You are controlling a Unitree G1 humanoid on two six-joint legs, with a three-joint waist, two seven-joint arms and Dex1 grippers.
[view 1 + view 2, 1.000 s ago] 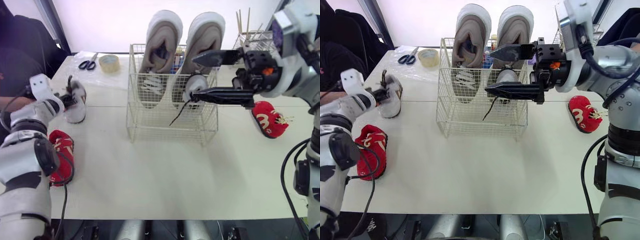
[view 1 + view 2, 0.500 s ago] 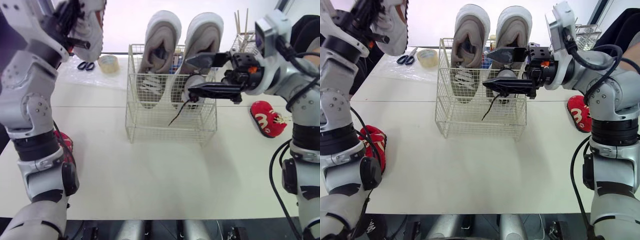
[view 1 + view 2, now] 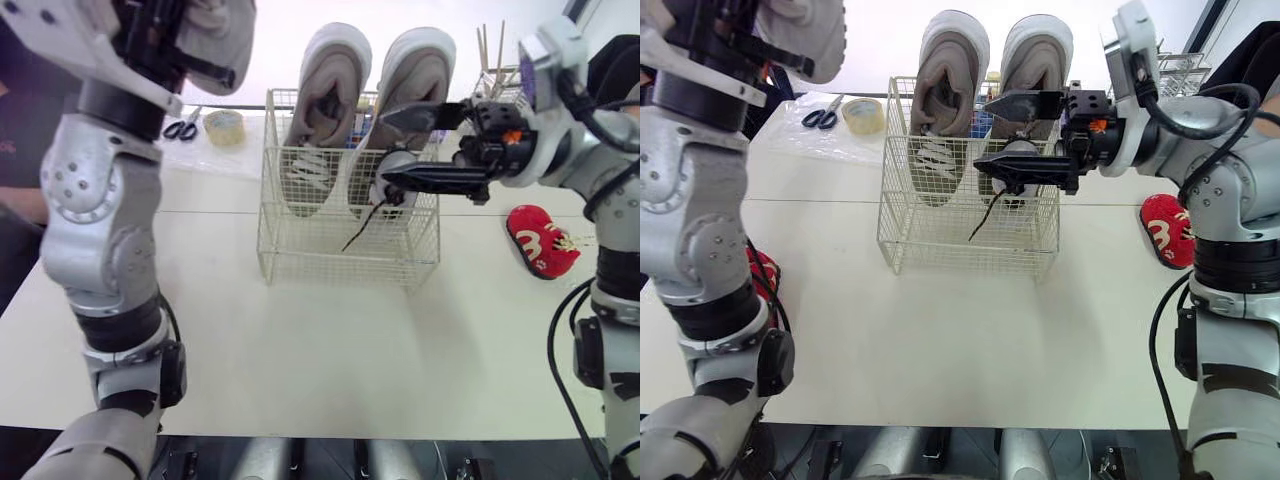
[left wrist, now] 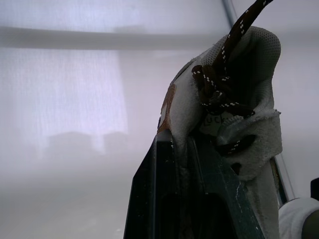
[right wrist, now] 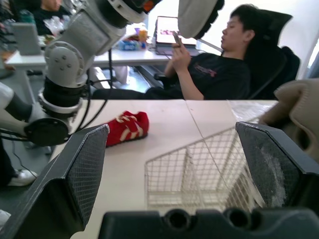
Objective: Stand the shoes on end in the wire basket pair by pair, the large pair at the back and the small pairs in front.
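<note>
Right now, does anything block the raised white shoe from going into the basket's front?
Partly. The left claw holds the small white shoe high. The front left of the wire basket looks free; the right claw hangs open at its front right, by the other small shoe.

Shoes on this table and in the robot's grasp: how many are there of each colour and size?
Large beige shoes: 2, on end in the wire basket
Small grey shoes: 2, one in the basket, one in the left pincer
Red shoes: 2, on the table
Total: 6 shoes
</note>
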